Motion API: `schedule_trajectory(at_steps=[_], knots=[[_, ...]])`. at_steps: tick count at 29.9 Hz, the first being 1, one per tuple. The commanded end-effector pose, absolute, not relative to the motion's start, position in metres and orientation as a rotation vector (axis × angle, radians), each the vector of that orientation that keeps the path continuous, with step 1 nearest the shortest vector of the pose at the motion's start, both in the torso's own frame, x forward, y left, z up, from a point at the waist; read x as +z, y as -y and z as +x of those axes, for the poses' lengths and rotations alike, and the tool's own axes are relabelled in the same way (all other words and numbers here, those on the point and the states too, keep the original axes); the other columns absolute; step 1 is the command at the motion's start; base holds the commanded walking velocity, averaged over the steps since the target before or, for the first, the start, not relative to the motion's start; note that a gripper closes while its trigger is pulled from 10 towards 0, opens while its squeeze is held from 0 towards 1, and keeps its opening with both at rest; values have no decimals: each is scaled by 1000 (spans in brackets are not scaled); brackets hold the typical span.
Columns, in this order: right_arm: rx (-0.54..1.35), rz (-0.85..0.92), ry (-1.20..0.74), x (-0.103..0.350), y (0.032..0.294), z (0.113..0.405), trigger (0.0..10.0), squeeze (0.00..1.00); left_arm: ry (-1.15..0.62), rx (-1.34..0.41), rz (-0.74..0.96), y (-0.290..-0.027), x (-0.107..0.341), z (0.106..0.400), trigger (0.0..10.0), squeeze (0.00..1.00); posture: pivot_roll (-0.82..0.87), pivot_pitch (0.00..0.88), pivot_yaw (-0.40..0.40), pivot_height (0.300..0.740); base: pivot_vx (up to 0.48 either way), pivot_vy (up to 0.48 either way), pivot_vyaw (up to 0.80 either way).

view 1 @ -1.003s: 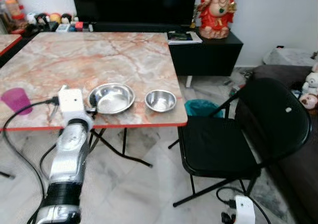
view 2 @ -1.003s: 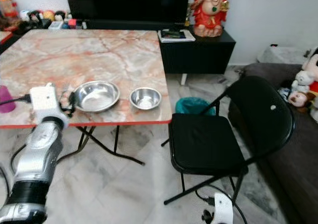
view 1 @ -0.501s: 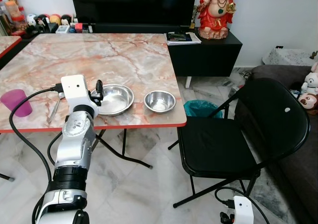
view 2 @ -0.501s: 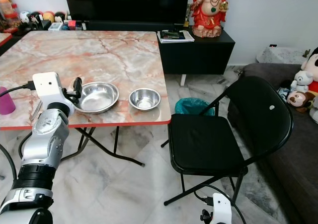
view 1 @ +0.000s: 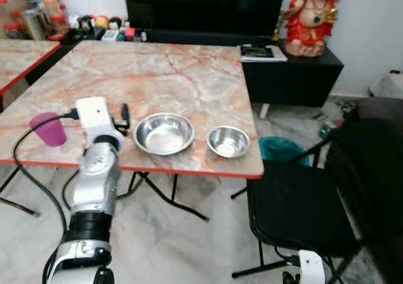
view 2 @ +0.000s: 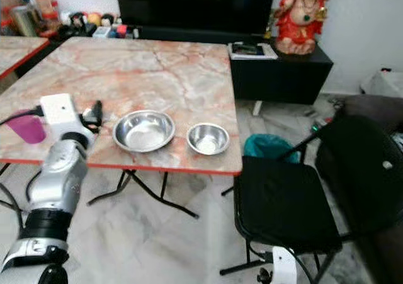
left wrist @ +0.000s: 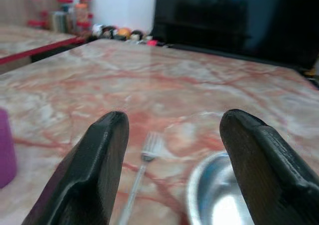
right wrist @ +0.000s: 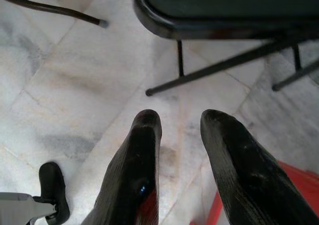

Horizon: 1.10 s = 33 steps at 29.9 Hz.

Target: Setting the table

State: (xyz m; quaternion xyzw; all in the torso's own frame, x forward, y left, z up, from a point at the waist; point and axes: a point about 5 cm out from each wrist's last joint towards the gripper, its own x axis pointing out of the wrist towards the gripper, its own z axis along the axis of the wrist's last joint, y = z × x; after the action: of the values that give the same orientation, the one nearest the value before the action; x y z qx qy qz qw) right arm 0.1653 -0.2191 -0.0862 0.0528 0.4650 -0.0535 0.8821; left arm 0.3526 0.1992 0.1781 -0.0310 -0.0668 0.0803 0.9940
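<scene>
On the marble table (view 1: pixel 189 76), near its front edge, a large steel bowl (view 1: pixel 164 133) and a small steel bowl (view 1: pixel 228 141) stand side by side. A purple cup (view 1: pixel 49 128) stands at the front left. My left gripper (view 1: pixel 121 115) hovers just left of the large bowl, open with nothing between its fingers (left wrist: pixel 107 150). In the left wrist view a fork (left wrist: pixel 141 171) lies on the table between the fingers, beside the large bowl's rim (left wrist: pixel 219 195). My right gripper (right wrist: pixel 182 130) hangs low over the floor, open and empty.
A black folding chair (view 1: pixel 302 208) stands at the table's right front corner, with a teal bin (view 1: pixel 280 148) behind it. A black TV cabinet (view 1: pixel 293 76) with a red figurine (view 1: pixel 312 13) is at the back. A second table (view 1: pixel 19 54) stands to the left. The floor is white marble.
The camera has turned left, so the whole scene sits further right. My left gripper has lifted a little from beside the large bowl's left rim.
</scene>
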Motion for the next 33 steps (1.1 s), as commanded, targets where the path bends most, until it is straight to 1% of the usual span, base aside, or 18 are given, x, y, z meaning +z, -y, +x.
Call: schedule_trajectory(at_steps=[1, 11, 14, 17, 20, 23, 24, 25, 28, 29, 33], knots=[[-123, 113, -962, -85, 221, 166, 10000, 0, 139, 160, -69, -200, 180, 353, 10000, 0, 26, 0, -53, 740, 375, 0, 0], [-126, 115, -960, -85, 221, 166, 10000, 0, 141, 113, -72, -194, 182, 354, 10000, 0, 24, 0, -52, 740, 360, 0, 0], [-127, 116, -960, -85, 221, 166, 10000, 0, 137, 95, -84, -190, 185, 355, 10000, 0, 24, 0, -52, 740, 0, 0, 0], [-128, 117, -962, -85, 221, 166, 10000, 0, 127, 75, -130, -189, 194, 354, 10000, 0, 23, 0, -49, 740, 0, 0, 0], [-129, 120, -962, -85, 221, 166, 10000, 0, 101, 98, -98, -197, 205, 351, 10000, 0, 21, 0, -45, 740, 0, 0, 0], [-127, 122, -962, -85, 221, 166, 10000, 0, 57, 134, -168, -211, 212, 348, 10000, 0, 29, 0, -46, 740, 0, 0, 0], [-124, 120, -965, -85, 220, 166, 10000, 0, 24, 159, -190, -220, 214, 346, 10000, 0, 29, 0, -46, 740, 0, 0, 0], [-123, 120, -966, -86, 220, 166, 10000, 0, 15, 179, -186, -225, 214, 346, 10000, 992, 29, 0, -46, 740, 0, 0, 0], [-122, 120, -970, -86, 220, 166, 10000, 0, -25, 206, -227, -234, 218, 341, 10000, 1000, 34, 0, -47, 740, 0, 0, 0], [-123, 121, -970, -86, 220, 166, 10000, 0, -77, 217, -261, -240, 218, 338, 10000, 1000, 35, 0, -46, 740, 0, 0, 0], [-123, 121, -970, -86, 220, 166, 10000, 0, -116, 172, -273, -239, 219, 336, 10000, 1000, 35, 0, -46, 740, 0, 0, 0]])
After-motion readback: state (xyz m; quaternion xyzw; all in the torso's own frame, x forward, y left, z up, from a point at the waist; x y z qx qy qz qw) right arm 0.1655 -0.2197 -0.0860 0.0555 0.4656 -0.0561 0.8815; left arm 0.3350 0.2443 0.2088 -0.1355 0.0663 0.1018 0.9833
